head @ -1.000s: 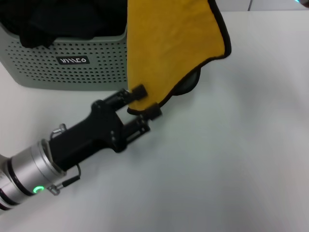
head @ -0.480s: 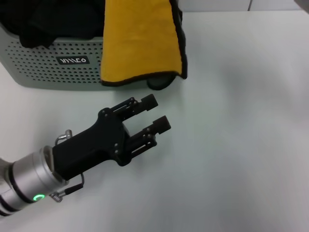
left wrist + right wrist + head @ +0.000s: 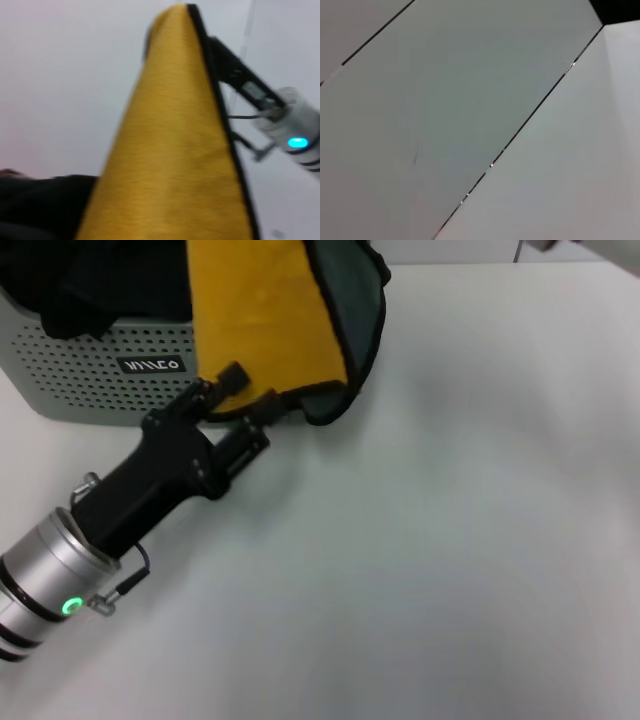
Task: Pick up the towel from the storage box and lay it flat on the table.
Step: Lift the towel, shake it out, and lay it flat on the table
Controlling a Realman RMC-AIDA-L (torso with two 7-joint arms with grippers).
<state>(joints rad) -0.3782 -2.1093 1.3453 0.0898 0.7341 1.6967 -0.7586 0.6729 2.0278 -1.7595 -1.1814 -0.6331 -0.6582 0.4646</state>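
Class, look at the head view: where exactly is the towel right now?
The towel hangs at the upper left of the head view, in front of the storage box and above the table, its lower edge between the left hand's fingers.

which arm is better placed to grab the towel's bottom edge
Left. The left pincer is already at the lower edge of the hanging towel, beside the storage box. The other arm seems to hold the towel's top.

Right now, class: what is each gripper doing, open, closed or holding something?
Left gripper: jaws on the lower edge of the hanging towel; part open, not shut.
Right gripper: holding the towel's top.
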